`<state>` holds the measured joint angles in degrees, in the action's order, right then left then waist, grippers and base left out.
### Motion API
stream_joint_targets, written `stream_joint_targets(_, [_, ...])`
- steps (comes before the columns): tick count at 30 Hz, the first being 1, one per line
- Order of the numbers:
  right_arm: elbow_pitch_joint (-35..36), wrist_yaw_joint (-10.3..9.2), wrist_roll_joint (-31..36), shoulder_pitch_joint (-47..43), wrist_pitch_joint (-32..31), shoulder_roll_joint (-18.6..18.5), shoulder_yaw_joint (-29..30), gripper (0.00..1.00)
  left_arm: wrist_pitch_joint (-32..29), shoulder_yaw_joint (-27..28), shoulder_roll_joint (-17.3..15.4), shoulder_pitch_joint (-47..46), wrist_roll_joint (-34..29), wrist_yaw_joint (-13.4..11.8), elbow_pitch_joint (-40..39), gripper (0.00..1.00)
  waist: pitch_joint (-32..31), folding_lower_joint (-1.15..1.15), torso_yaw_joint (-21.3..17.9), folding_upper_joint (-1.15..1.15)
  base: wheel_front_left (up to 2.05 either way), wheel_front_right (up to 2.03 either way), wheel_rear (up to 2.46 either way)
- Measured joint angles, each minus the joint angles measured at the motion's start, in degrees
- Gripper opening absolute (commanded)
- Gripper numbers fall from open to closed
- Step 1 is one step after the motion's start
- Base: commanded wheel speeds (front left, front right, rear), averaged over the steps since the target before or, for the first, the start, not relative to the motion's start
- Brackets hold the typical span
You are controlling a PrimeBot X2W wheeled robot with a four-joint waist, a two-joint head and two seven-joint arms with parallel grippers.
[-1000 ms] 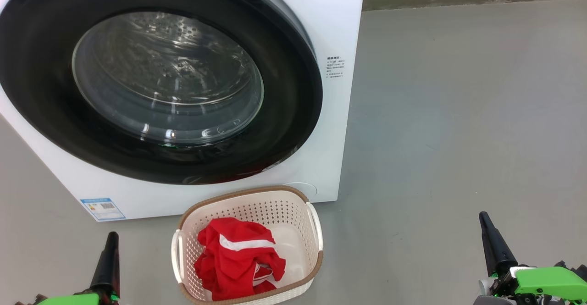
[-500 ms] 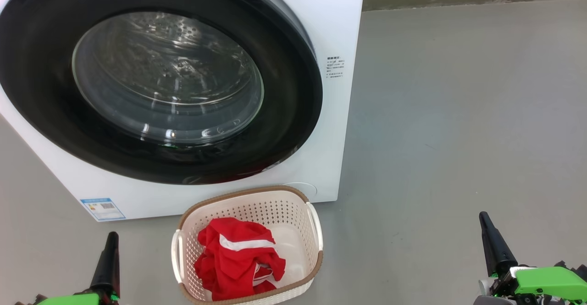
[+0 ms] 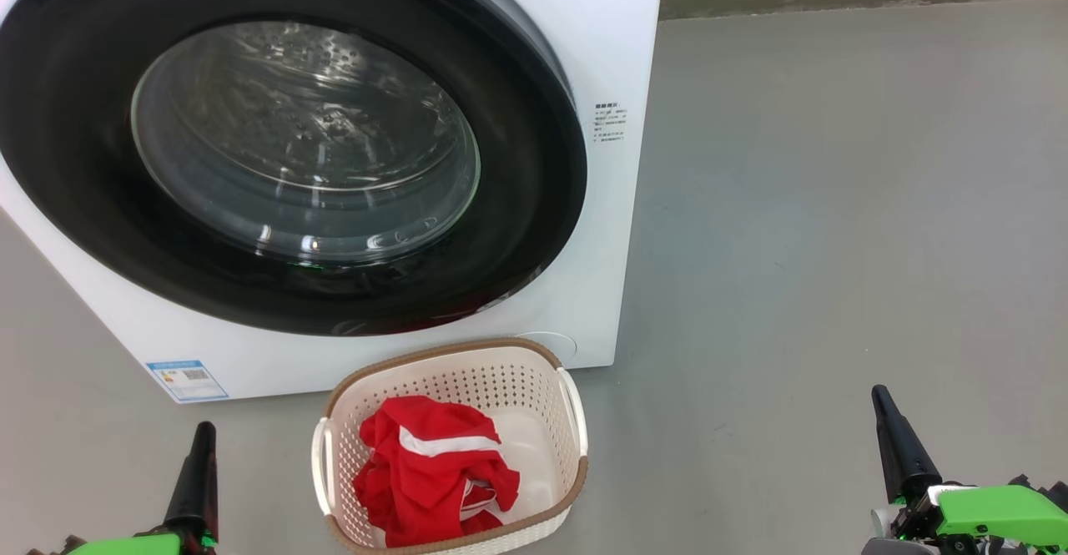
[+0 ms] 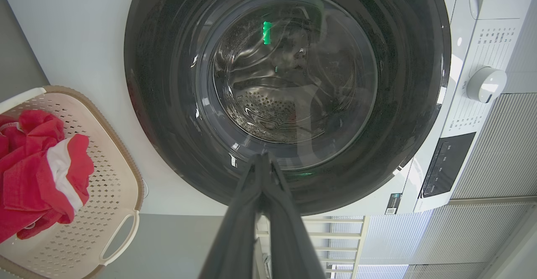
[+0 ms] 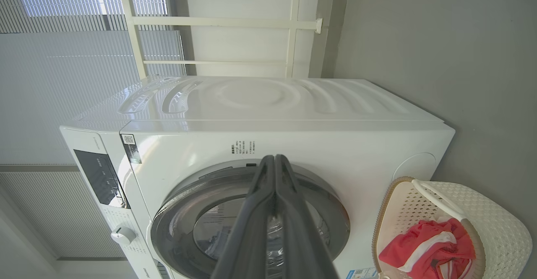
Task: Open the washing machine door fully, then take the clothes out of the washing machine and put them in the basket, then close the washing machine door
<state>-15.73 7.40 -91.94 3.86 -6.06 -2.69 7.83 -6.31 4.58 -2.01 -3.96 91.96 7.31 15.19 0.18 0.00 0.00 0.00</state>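
The white washing machine (image 3: 609, 54) stands before me, and its round black-rimmed door (image 3: 517, 229) lies shut flat against the front, the steel drum showing through the glass. In front of it on the floor sits the cream basket (image 3: 576, 446) with red clothes (image 3: 425, 471) bearing white stripes inside. My left gripper (image 3: 203, 431) is low at the lower left, left of the basket, shut and holding nothing. At the lower right, well away from the basket, my right gripper (image 3: 878, 395) is shut and holding nothing. Both wrist views show the fingers (image 4: 262, 174) (image 5: 275, 174) pressed together, pointing at the door.
Grey floor (image 3: 834, 204) stretches wide to the right of the machine. The control panel and dial (image 4: 486, 84) sit at the machine's top. A blue label sticker (image 3: 185, 378) marks its lower left front. Window blinds (image 5: 63, 61) lie behind the machine.
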Motion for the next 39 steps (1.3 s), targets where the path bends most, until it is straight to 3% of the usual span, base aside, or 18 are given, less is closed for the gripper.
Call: stream_joint_targets(39, [0.0, 0.0, 0.0, 0.0, 0.0, 0.0, 0.0, 0.0, 0.0, 0.01, 0.0, 0.0, 0.0, 0.0, 0.0, 0.0, 0.0, 0.0, 0.0, 0.0, 0.0, 0.0, 0.0])
